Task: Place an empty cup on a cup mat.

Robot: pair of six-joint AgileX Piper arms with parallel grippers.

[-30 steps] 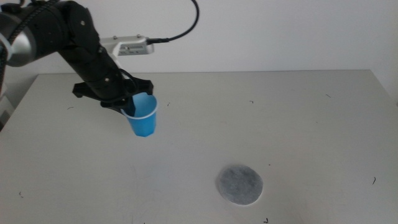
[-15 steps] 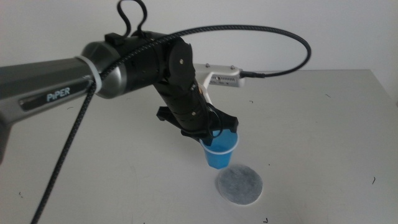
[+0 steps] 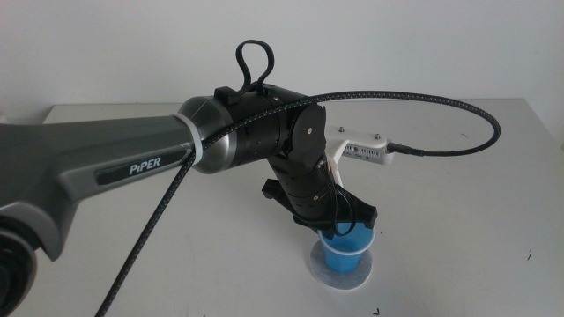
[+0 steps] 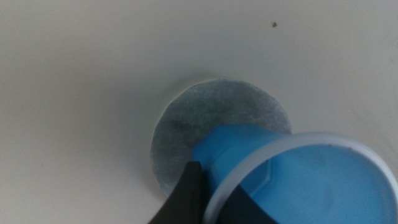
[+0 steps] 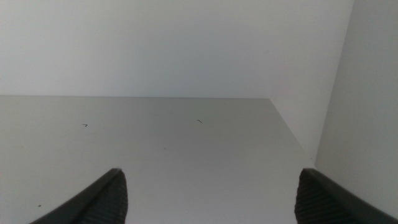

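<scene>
Middle view: the left gripper (image 3: 345, 227) reaches in from the left side and is clamped on the rim of the cup (image 3: 346, 255), which stands upright over the mat (image 3: 328, 274) on the white counter (image 3: 458, 176). The cup's base sits within the mat's outline, a little toward its far-right part; whether it already touches the felt is hidden by the wrist and the cup's own body.

Left wrist view: one dark jaw lies against the cup's (image 4: 298, 180) outer wall, the other is inside the rim. The mat (image 4: 205, 124) shows beyond the cup's base, partly covered.

Right wrist view: the right gripper (image 5: 210, 198) waits off to the side, jaws wide apart, holding nothing.
</scene>
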